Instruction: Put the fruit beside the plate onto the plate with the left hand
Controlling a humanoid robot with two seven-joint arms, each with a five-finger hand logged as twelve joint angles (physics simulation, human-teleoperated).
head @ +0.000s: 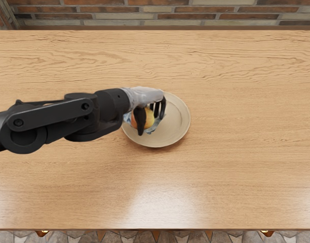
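from my feed i see the left arm coming in from the 9 o'clock edge and reaching across the table to the plate, which sits about mid-table. the left hand is over the plate's 9 o'clock side, palm down, its dark fingers curled around the fruit. the fruit is orange-yellow and shows only in the gaps between the fingers. it is inside the plate's rim, at the 9 o'clock part of the dish. i cannot tell whether it rests on the plate or hangs just above it. a brick wall runs along the 12 o'clock edge.
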